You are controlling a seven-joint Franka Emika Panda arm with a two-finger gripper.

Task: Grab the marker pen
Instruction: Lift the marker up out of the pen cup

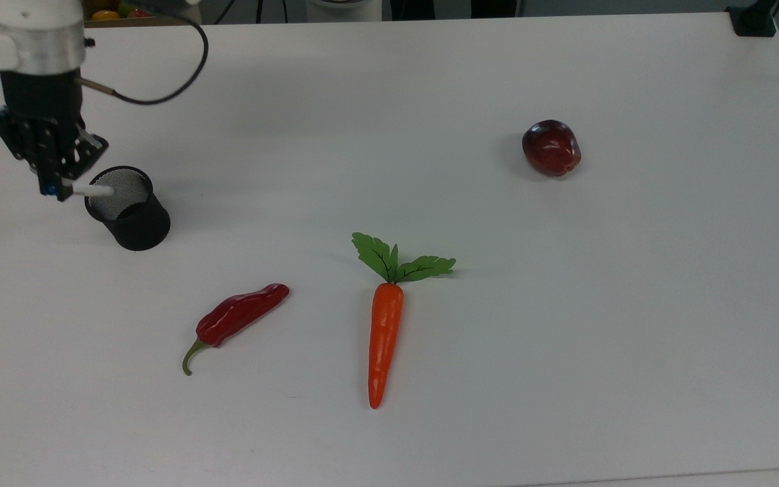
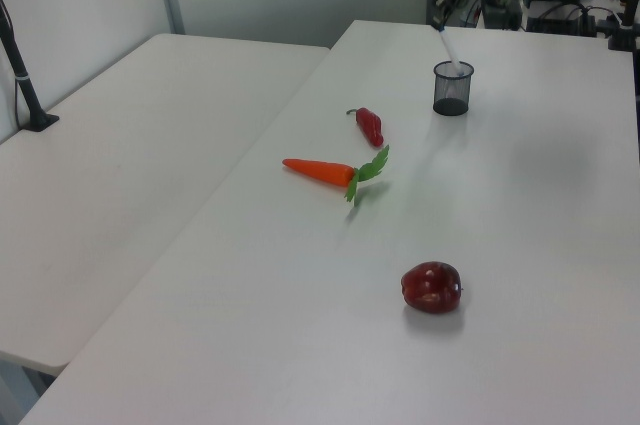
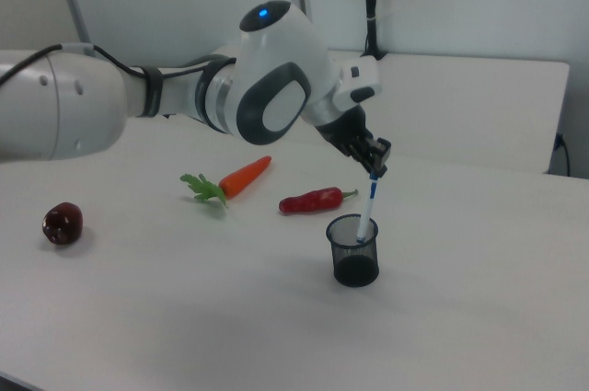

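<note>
My gripper [image 1: 51,188] [image 3: 374,170] is shut on the upper, blue end of the marker pen [image 1: 90,191] [image 3: 368,205] [image 2: 447,48]. The slim white barrel hangs down from the fingers, and its lower end is still inside the rim of the black mesh cup [image 1: 127,207] [image 3: 352,250] [image 2: 452,87]. In the top view the gripper sits just left of the cup, at the top view's far left. The right view has the arm reaching over the table with the pen held nearly upright above the cup.
On the white table [image 1: 565,304] lie a red chili pepper [image 1: 237,316], an orange carrot with green leaves [image 1: 384,331] and a dark red apple [image 1: 551,147]. A cable [image 1: 159,88] loops from the wrist. A second table [image 2: 120,145] stands beside it.
</note>
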